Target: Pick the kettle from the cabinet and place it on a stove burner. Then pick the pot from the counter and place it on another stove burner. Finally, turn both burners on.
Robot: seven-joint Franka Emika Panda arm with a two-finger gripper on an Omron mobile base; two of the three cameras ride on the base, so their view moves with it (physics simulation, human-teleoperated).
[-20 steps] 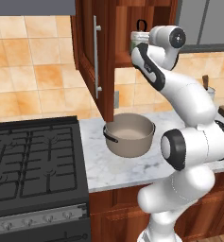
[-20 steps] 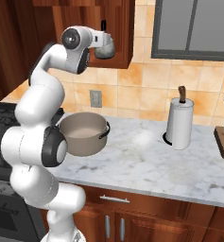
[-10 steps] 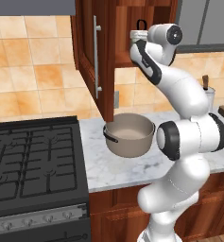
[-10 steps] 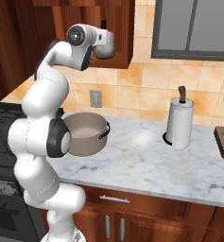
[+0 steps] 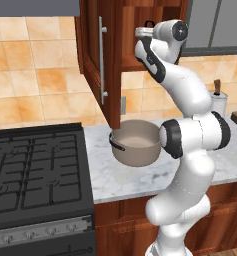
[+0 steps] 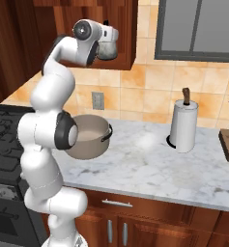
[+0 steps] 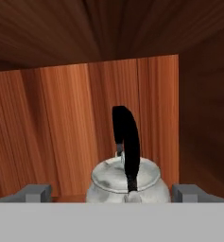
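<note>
Claw (image 7: 111, 193) wide open, fingertips flanking kettle (image 7: 127, 182) at lower centre of hand view, inside cabinet (image 5: 97, 60). Pot (image 5: 136, 144) on counter (image 5: 120, 175), mid-frame.

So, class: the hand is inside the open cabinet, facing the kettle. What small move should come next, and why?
Probably ease forward, then close. The gripper is open, its fingertips flanking the kettle, whose black handle stands ungripped.

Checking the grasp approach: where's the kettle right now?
The kettle sits inside the cabinet, centred low in the hand view between the open gripper's fingertips; in the right base view it shows just past the hand, above the pot.
</note>
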